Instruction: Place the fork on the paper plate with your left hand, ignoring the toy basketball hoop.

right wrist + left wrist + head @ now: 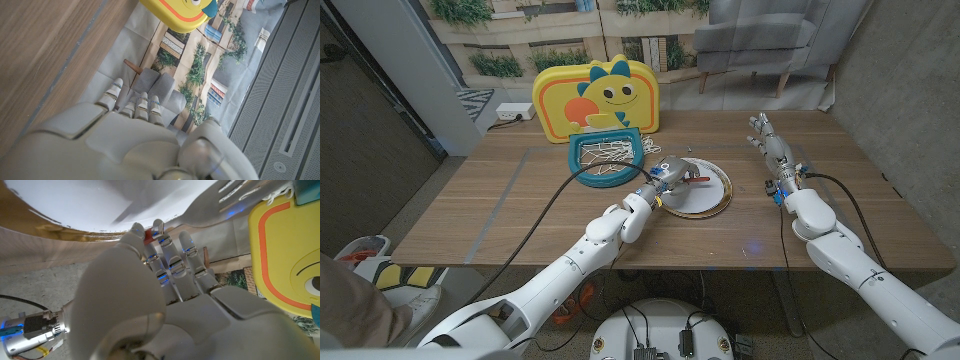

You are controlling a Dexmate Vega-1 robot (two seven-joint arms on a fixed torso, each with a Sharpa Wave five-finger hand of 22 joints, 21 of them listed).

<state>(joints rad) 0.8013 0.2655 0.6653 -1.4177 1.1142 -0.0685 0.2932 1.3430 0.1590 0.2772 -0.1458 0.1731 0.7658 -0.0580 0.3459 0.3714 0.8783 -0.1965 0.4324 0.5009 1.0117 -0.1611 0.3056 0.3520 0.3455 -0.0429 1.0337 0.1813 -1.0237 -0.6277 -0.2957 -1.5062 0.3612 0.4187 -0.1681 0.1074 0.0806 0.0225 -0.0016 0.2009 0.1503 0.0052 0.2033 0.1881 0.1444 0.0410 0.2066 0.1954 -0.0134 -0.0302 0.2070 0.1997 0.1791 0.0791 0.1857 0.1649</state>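
The left hand [670,175] pinched the fork [695,179], which ran out beyond its fingers over the plate [718,199]; right hand [772,143] empty, fingers extended.

The paper plate [705,190] lies just right of the toy basketball hoop [603,160], left hand [667,176] over its left rim.
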